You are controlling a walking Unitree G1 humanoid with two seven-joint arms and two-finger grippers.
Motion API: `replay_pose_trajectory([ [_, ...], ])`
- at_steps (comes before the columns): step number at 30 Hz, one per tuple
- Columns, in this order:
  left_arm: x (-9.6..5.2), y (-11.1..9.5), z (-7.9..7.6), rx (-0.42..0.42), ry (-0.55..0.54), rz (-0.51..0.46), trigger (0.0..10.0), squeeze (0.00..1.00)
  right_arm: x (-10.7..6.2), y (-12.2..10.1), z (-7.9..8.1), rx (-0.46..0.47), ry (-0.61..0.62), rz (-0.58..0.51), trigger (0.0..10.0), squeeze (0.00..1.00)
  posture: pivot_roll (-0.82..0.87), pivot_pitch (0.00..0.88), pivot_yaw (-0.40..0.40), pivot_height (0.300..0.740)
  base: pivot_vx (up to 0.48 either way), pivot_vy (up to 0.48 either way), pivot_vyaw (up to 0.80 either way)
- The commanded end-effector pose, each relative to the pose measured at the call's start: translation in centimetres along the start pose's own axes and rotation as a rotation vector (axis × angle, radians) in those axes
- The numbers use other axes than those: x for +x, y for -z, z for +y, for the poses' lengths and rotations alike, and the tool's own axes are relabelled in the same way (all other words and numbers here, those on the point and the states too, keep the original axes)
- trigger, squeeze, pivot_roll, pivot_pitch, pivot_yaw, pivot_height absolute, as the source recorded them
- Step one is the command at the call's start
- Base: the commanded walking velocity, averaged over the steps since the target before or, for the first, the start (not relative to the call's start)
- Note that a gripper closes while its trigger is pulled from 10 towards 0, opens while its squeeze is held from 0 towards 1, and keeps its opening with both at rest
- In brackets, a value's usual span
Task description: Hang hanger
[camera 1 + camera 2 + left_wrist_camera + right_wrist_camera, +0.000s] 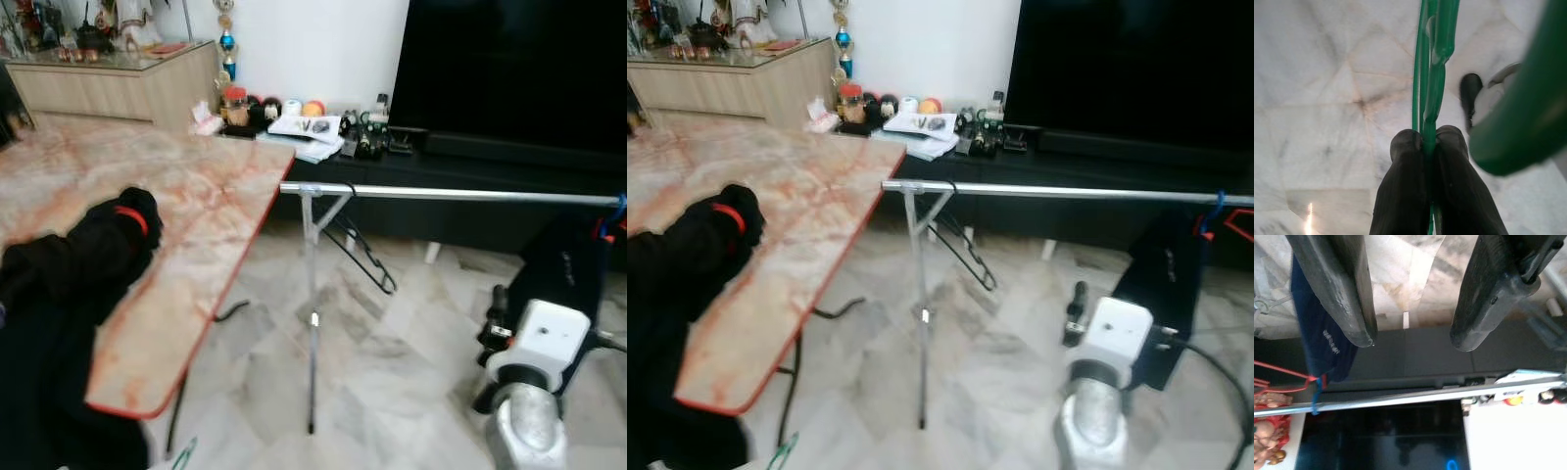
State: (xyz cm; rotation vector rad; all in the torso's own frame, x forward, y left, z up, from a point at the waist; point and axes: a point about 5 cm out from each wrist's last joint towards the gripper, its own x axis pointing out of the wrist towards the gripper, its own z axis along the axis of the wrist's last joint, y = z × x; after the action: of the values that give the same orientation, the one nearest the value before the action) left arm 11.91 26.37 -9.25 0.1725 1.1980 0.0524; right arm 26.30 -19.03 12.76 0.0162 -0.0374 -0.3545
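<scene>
In the left wrist view my left gripper [1427,141] is shut on the thin wire of a green hanger [1431,73], held low over the marble floor. A tip of that green hanger [183,452] peeks in at the bottom edge, under the table. A silver clothes rail [451,194] runs across at mid height on a thin stand. On it hang a black wire hanger [364,257] and, at the right end, a dark garment [563,266]. My right gripper [1415,335] is open with nothing between its fingers [494,315], below the rail's right part.
A marble-topped table [201,211] with a red edge stands on the left, black clothing [83,257] heaped on it. Behind the rail are a low black TV console [470,166] with small items and a large dark TV [509,59]. Marble floor lies under the rail.
</scene>
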Motion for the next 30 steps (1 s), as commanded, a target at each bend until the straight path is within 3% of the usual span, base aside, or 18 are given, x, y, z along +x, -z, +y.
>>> replay_pose_trajectory([
  [1,0.0,-0.3,-0.1,0.010,0.007,-0.004,10.0,0.00,0.2,0.6,-1.6,-0.003,0.059,0.026,10.0,0.00,-0.03,0.000,0.023,0.740,0.000,-0.379,0.00],
  [3,0.0,-0.3,-0.1,0.012,0.006,-0.004,10.0,0.00,0.5,3.0,-4.7,-0.073,0.119,0.099,10.0,0.00,-0.03,0.000,0.026,0.740,0.000,-0.382,0.00],
  [4,0.0,-0.3,-0.1,0.012,0.006,-0.004,10.0,0.00,0.5,3.0,-4.7,-0.073,0.119,0.099,10.0,0.00,-0.03,0.000,0.026,0.740,0.000,-0.382,0.00],
  [6,0.0,-0.3,-0.1,0.010,0.002,-0.005,10.0,0.00,0.3,4.8,-7.1,-0.117,0.176,0.165,10.0,0.00,-0.03,0.000,0.030,0.740,0.000,-0.381,0.00],
  [9,0.0,-0.3,0.0,0.010,-0.001,-0.005,10.0,0.00,0.1,5.7,-8.1,-0.128,0.203,0.206,10.0,0.00,-0.03,0.000,0.034,0.740,0.000,-0.375,0.00],
  [18,0.0,-0.5,0.3,0.006,-0.061,-0.022,10.0,0.00,-0.4,8.2,-8.1,-0.139,0.193,0.300,10.0,0.00,-0.03,0.000,0.037,0.740,0.000,0.000,0.00],
  [23,0.0,-0.9,0.6,0.019,-0.122,-0.055,10.0,0.00,0.0,8.5,-8.0,-0.120,0.185,0.299,10.0,0.00,-0.01,0.000,0.031,0.740,0.000,0.000,0.00],
  [28,-0.1,-1.1,0.8,0.021,-0.180,-0.082,10.0,0.00,0.8,8.4,-7.6,-0.119,0.165,0.310,10.0,0.00,0.00,0.000,0.025,0.740,0.000,0.000,-0.72],
  [29,-0.1,-2.9,1.2,0.021,-0.185,-0.131,10.0,0.00,1.0,8.3,-7.7,-0.126,0.167,0.310,10.0,0.00,0.00,0.000,0.024,0.740,0.000,0.000,-0.74],
  [30,-0.3,-6.5,1.9,0.047,-0.195,-0.239,10.0,0.00,1.3,8.4,-7.8,-0.137,0.172,0.316,10.0,0.00,0.00,0.000,0.021,0.740,0.000,0.000,-0.73],
])
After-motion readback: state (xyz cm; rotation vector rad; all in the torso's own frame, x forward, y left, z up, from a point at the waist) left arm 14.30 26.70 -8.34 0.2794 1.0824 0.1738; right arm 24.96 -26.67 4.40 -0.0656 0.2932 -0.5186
